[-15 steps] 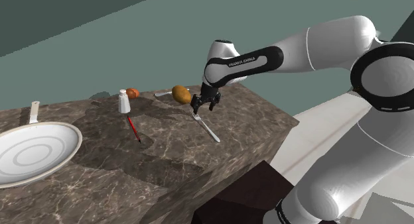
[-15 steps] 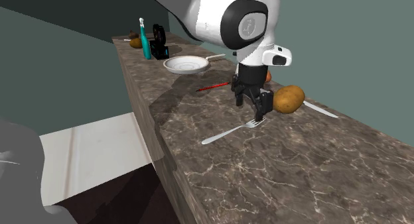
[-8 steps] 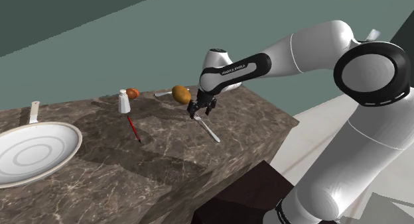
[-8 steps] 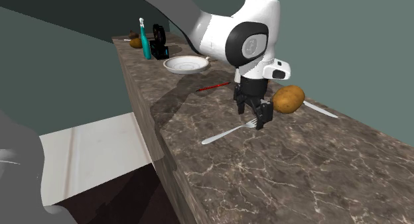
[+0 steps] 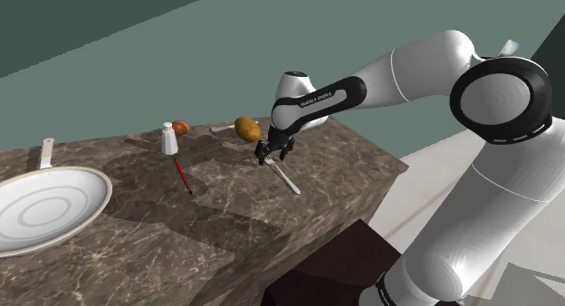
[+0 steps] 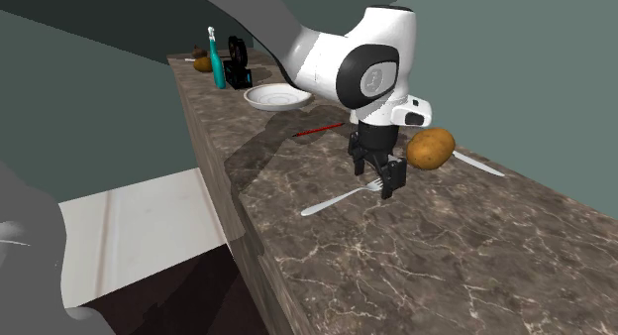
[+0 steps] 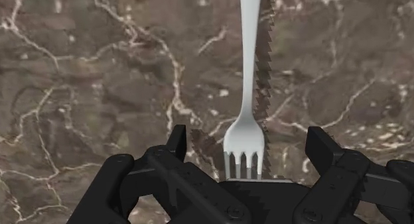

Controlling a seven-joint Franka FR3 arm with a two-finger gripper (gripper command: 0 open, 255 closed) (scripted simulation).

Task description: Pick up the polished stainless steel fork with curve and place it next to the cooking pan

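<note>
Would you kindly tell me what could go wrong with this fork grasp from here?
The open gripper straddles the fork at its tines, far from the handle's end, so the fork may swivel or slip once lifted. The fork lies flat on the counter, so the gripper might close above it. The potato sits close by; a swing could knock it.

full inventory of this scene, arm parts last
fork: 1, silver, lying flat, untouched
potato: 1, yellow-brown, near the fork's head
knife: 1, silver, beside the potato
shaker: 1, white, upright
round thing: 1, orange-brown, behind the shaker
stick: 1, red, near the shaker
pan: 1, white, shoulder view's left
bottle: 1, teal, far end
device: 1, black, beside the bottle
counter: 1, dark brown marble
gripper: 1, black, open over the fork's head
</note>
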